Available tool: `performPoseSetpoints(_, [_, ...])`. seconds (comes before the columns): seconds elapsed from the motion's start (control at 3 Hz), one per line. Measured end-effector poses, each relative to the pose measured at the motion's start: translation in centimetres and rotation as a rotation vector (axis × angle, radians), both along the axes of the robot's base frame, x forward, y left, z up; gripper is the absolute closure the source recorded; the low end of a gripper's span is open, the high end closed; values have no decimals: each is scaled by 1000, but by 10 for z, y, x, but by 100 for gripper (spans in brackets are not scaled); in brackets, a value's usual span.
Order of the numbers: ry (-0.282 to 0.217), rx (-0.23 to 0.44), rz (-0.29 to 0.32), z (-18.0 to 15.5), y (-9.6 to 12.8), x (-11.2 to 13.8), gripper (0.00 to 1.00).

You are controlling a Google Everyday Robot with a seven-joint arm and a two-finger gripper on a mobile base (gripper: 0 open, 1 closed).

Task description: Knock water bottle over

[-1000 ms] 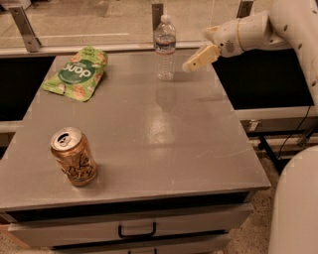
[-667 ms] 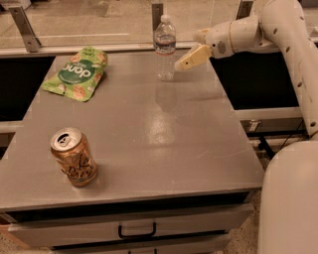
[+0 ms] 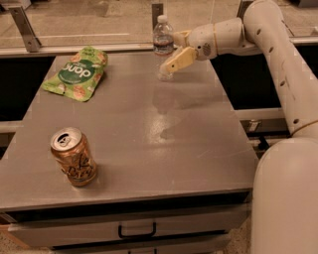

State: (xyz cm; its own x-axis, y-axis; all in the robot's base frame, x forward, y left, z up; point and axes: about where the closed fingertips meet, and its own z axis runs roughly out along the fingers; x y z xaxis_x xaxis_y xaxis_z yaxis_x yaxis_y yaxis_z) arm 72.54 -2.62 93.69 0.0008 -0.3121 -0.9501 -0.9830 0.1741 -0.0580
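Note:
The water bottle is clear with a white cap and a pale label band. It stands upright at the far edge of the grey table, right of middle. My gripper reaches in from the right at bottle height. Its pale yellow fingers are spread open and empty, and the lower finger's tip overlaps the bottle's front, near its base. I cannot tell whether it is touching.
A copper-orange drink can stands at the front left. A green snack bag lies at the back left. A glass wall with metal posts runs behind the table. My white arm fills the right side.
The gripper has moved left across the back of the table, from a gap away to right beside the bottle. The bottle still stands upright in the same place.

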Motion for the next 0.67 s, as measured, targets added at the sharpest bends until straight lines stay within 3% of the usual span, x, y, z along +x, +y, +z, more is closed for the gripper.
performPoseSetpoints(0.67, [-15, 48, 193, 9, 44, -52, 0])
